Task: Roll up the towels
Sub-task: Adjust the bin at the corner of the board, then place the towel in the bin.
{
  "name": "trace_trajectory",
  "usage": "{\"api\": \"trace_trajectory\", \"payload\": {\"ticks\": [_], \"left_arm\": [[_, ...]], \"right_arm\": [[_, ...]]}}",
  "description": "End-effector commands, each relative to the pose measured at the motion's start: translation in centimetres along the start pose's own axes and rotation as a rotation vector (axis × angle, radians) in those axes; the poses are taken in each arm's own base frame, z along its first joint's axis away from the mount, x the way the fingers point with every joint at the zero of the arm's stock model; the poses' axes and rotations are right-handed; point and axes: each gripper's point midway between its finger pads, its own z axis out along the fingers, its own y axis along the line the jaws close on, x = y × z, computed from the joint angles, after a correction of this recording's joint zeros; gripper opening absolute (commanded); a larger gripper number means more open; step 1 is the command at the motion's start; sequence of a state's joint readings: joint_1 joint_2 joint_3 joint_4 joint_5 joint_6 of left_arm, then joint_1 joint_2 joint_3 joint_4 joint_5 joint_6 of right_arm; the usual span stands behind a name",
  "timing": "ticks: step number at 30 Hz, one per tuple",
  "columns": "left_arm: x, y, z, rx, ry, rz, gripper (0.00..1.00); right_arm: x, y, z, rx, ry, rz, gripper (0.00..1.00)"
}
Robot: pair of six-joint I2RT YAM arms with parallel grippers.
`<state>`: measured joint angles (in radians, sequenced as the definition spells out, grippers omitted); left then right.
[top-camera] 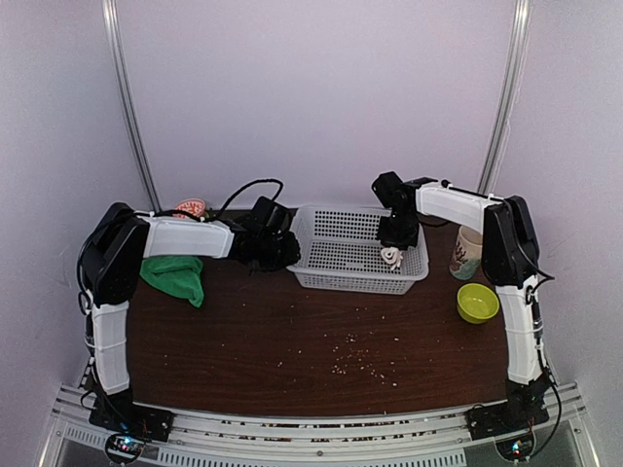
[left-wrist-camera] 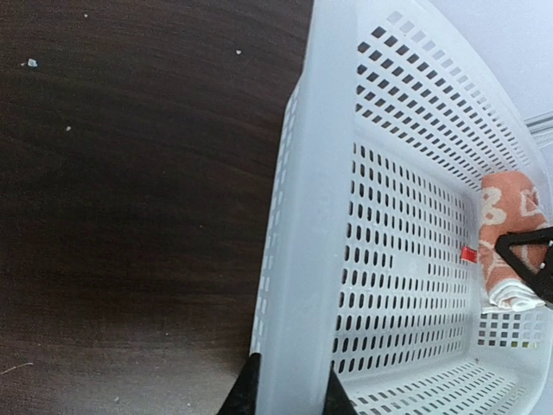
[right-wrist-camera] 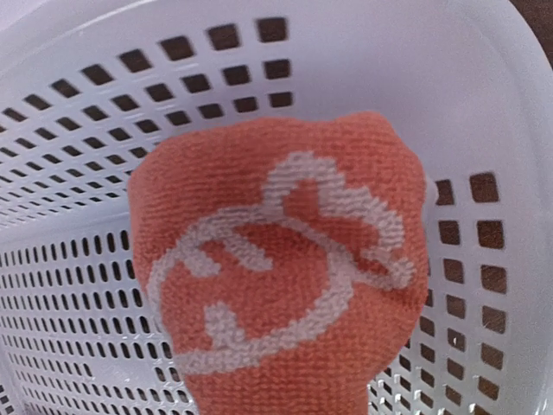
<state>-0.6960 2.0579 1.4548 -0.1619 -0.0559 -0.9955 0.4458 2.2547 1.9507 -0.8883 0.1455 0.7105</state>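
While the white perforated plastic basket [left-wrist-camera: 302,216] is pinched at its wall by the left gripper [left-wrist-camera: 292,391], the peach-orange bunny-print towel [right-wrist-camera: 276,277] is clamped inside it by the right gripper [left-wrist-camera: 529,266]; the green plush towel [top-camera: 175,275] is seen crumpled outside.

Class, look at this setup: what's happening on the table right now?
The right arm's fingers hold the rolled peach bunny towel inside the white basket. The left arm's fingers pinch the basket's left wall, apparently steadying it. The green towel lies crumpled, not yet rolled, on the table at the left.
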Motion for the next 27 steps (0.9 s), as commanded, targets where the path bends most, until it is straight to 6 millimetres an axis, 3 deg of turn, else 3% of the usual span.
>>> {"api": "trace_trajectory", "payload": {"ticks": [1,6,13,20,27], "left_arm": [[-0.7,0.8,-0.6,-0.02,-0.054,-0.059,0.0],[-0.6,0.4,-0.5,-0.004,-0.054,-0.058,0.0],[-0.1,0.0,-0.1,0.009,-0.035,-0.046,0.0],[0.2,0.3,0.0,-0.002,-0.025,-0.039,0.0],[0.1,0.5,0.0,-0.013,-0.03,-0.034,0.0]], "right_arm": [[0.0,-2.6,1.7,0.093,0.006,-0.014,0.0],[-0.2,-3.1,2.6,0.11,0.034,-0.059,0.0],[-0.8,-3.2,1.8,0.109,0.018,-0.074,0.39],[-1.5,-3.3,0.4,0.108,-0.008,-0.068,0.54],[-2.7,-2.8,-2.2,0.07,-0.055,-0.054,0.67]]}}
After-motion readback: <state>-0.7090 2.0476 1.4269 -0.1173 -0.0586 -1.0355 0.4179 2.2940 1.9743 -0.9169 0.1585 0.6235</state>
